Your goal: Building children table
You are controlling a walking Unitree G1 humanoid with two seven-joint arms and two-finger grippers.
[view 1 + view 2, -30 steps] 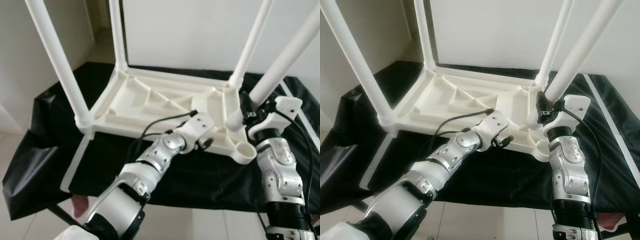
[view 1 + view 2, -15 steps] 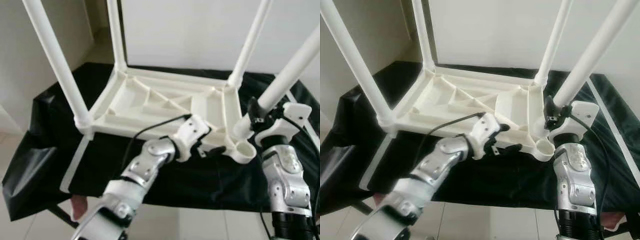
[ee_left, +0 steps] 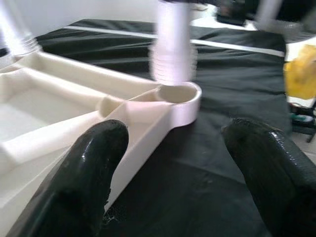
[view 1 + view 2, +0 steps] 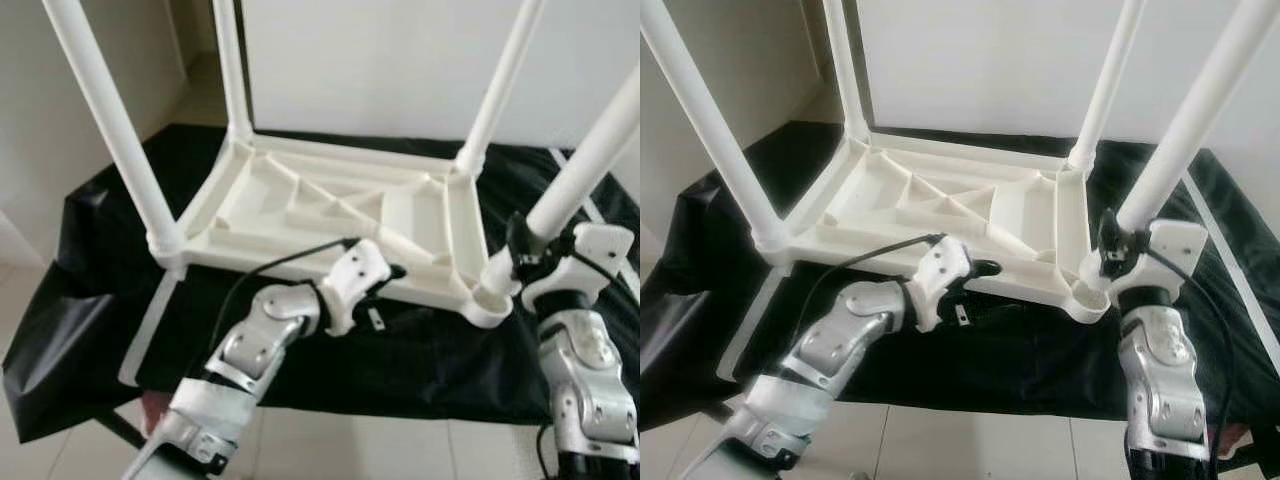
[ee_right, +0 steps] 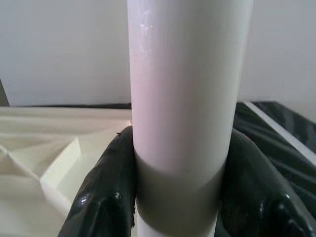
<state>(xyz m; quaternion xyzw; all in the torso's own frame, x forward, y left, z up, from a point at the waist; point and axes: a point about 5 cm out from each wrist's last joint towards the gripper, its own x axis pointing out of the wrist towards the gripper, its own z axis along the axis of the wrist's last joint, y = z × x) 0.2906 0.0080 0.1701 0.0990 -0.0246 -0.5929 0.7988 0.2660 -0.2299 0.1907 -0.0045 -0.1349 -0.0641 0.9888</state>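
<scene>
A: What is nearest to the robot?

B: The two silver arms. The left gripper [image 3: 170, 163] is in front of the near edge of the white tabletop [image 4: 330, 205], and its two black fingers [image 3: 84, 168] are wide apart, holding nothing. Between them, a little further, I see the round corner socket [image 3: 178, 94] of the tabletop.

A: And the right gripper [image 5: 177, 182]?

B: It is closed around the fourth leg [image 4: 590, 165], low on the leg, one black finger on each side and both touching it. The leg is tilted, and its lower end is at the near right corner socket. In the left wrist view the end is just above the socket, or starting to go in; I cannot tell which.

A: Where is the table?

B: The tabletop lies upside down on a counter covered with a black cloth [image 4: 90, 300], its ribs facing up. Three other legs [image 4: 110, 110] stand upright in its other corners: one near left, two at the far side.

A: And behind?

B: A white wall [image 4: 380, 60].
</scene>
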